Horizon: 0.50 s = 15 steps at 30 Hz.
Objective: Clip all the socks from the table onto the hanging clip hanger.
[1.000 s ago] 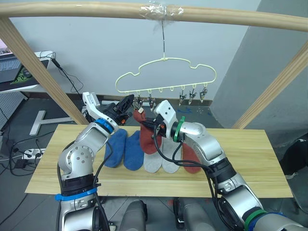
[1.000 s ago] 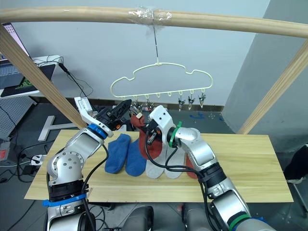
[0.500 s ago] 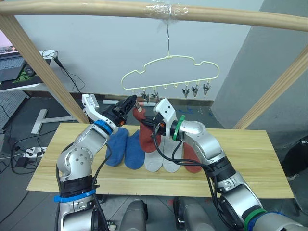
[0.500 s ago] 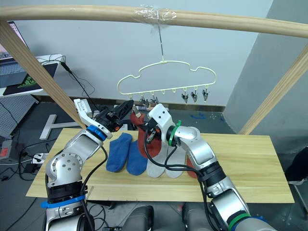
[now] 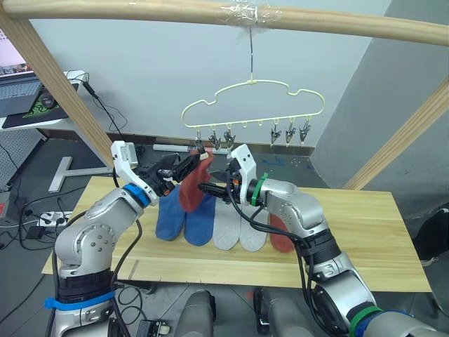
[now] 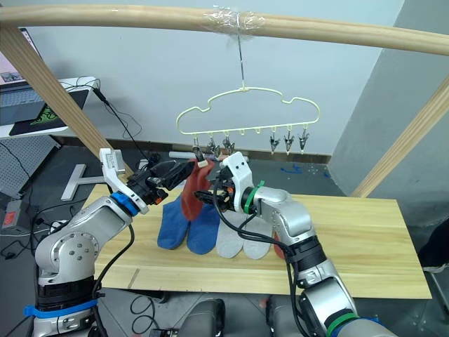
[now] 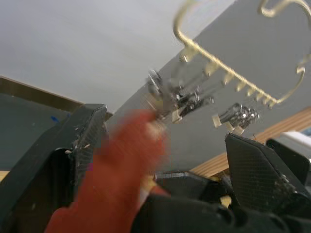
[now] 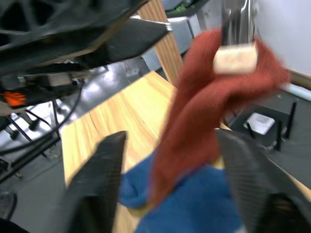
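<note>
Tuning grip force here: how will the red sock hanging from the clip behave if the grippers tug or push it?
Likely floppy: the red sock hangs folded and draped below its clip. Probably light: the clip hanger stays nearly level. A hard tug might slip it free, since just its top edge looks pinched.

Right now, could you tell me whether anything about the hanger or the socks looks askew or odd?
The clip hanger hangs slightly tilted, its left end lower. A rust red sock dangles from the leftmost clip at a slant. Five socks remain on the table.
</note>
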Each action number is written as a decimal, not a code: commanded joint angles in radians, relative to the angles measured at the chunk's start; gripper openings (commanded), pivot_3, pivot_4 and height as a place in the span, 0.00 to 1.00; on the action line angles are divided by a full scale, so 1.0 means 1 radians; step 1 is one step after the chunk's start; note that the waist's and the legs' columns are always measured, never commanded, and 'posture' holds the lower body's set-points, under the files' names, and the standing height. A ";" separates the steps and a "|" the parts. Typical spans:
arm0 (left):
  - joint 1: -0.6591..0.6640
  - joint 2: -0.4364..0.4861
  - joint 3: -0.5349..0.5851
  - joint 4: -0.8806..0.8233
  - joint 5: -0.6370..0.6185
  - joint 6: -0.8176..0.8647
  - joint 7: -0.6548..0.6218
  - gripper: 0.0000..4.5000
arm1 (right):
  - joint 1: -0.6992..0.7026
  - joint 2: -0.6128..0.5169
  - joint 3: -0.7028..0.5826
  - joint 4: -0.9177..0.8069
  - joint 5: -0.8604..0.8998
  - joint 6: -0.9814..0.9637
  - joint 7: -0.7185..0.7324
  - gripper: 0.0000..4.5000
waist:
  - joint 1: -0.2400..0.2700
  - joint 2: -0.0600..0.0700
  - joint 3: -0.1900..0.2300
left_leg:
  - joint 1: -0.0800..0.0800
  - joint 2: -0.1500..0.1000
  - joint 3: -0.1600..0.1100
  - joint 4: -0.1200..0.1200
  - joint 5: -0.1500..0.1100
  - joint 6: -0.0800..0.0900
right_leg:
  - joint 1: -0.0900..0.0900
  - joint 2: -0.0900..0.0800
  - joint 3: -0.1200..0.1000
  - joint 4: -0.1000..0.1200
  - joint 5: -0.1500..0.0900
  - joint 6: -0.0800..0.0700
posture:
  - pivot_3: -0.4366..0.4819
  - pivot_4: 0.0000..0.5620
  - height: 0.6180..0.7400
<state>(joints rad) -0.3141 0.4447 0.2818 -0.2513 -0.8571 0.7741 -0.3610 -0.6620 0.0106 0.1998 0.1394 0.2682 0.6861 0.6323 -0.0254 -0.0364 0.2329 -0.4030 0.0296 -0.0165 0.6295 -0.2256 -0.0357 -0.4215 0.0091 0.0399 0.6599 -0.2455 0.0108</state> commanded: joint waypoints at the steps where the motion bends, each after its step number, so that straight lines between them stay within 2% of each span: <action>1: 0.014 0.011 -0.049 -0.081 0.065 -0.055 -0.022 1.00 | 0.028 -0.032 -0.001 -0.078 0.016 -0.006 0.014 0.95 | 0.000 0.000 0.000 | 0.000 0.000 0.000 0.000 0.000 0.000 | 0.000 0.000 0.000 0.000 0.000 0.000 | 0.53 0.43 1.00; 5: 0.017 -0.018 -0.112 -0.105 0.136 -0.113 -0.021 1.00 | 0.073 -0.091 0.008 -0.133 0.005 -0.010 0.019 0.98 | -0.001 0.000 0.002 | -0.001 0.000 0.000 -0.001 0.000 0.000 | 0.000 0.000 0.000 -0.001 0.000 0.000 | 0.52 0.43 1.00; 8: 0.006 -0.036 -0.176 -0.089 0.247 -0.202 -0.013 1.00 | 0.096 -0.140 -0.002 -0.181 0.009 -0.018 0.029 0.98 | -0.001 0.000 0.003 | -0.001 0.000 0.000 -0.001 0.000 0.000 | 0.000 0.000 0.000 -0.001 0.000 0.000 | 0.52 0.43 1.00; 9: -0.002 -0.044 -0.203 -0.068 0.303 -0.244 -0.001 0.91 | 0.103 -0.164 -0.009 -0.200 0.012 -0.020 0.036 1.00 | -0.001 0.000 0.003 | -0.001 0.000 0.000 -0.001 0.000 0.000 | 0.000 0.000 0.000 -0.001 0.000 0.000 | 0.51 0.43 1.00; 10: -0.008 -0.050 -0.220 -0.053 0.341 -0.273 0.005 0.87 | 0.107 -0.179 -0.014 -0.211 0.013 -0.021 0.040 1.00 | -0.001 0.001 0.004 | -0.001 0.000 0.000 0.000 0.000 0.000 | 0.000 0.000 0.000 -0.001 0.000 0.000 | 0.51 0.43 1.00; 15: -0.037 -0.104 -0.279 0.017 0.459 -0.378 0.020 0.52 | 0.111 -0.232 -0.036 -0.248 0.024 -0.027 0.044 1.00 | -0.003 0.001 0.006 | -0.001 0.001 0.001 0.000 0.000 0.000 | -0.001 0.002 0.001 -0.001 0.000 0.000 | 0.48 0.44 1.00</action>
<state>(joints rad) -0.3311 0.3563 0.0305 -0.2405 -0.4459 0.4555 -0.3520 -0.5513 -0.2103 0.1903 -0.0508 0.2683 0.6821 0.6622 -0.0288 -0.0353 0.2390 -0.4039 0.0300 -0.0159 0.6291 -0.2256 -0.0356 -0.4220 0.0106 0.0404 0.6587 -0.2456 0.0108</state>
